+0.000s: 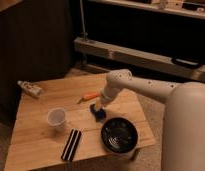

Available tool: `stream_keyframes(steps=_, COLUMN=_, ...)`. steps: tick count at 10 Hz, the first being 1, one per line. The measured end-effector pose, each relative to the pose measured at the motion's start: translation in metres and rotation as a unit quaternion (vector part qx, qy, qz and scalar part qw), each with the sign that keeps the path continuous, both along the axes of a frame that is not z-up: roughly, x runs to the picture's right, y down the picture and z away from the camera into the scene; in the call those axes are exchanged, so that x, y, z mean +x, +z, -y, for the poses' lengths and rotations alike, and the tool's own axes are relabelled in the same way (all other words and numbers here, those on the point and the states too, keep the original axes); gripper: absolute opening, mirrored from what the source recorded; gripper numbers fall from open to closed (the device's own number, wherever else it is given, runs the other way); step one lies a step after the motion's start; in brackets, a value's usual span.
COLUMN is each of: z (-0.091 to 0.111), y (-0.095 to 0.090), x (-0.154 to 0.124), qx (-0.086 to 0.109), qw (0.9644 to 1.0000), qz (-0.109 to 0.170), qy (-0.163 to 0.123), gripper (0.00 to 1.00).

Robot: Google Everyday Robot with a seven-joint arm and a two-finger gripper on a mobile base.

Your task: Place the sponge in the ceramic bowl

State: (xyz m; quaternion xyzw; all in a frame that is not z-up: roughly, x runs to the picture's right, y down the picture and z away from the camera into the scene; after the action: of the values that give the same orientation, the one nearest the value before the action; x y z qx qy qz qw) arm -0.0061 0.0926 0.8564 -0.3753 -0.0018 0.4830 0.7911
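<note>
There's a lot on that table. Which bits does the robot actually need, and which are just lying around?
In use: sponge, ceramic bowl, end effector down at the sponge.
Just lying about: plastic cup, striped block, carrot, small bottle near the table's far left corner.

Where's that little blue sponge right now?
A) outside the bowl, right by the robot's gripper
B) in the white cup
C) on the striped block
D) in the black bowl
A: the sponge shows just below the gripper, up-left of the ceramic bowl and outside it.
</note>
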Motion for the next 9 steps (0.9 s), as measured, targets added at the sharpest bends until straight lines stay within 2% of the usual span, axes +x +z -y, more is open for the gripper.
stream_keyframes(steps=1, z=0.007, y=-0.009, x=-0.002, qx=0.008, qw=0.9999, qz=-0.009, qy=-0.007, gripper=0.74)
stream_keyframes(steps=2, z=0.014, y=-0.017, x=-0.007, qx=0.016, qw=0.9997, qz=-0.013, qy=-0.015, gripper=0.79)
stream_keyframes(steps=5, z=0.016, y=-0.025, x=-0.012, qx=0.021, qw=0.9991, qz=-0.022, qy=-0.028, gripper=0.8)
stream_keyframes(steps=9, z=-0.004, y=-0.012, x=-0.014, qx=0.01, qw=0.9989, qz=-0.03, qy=-0.033, gripper=0.8)
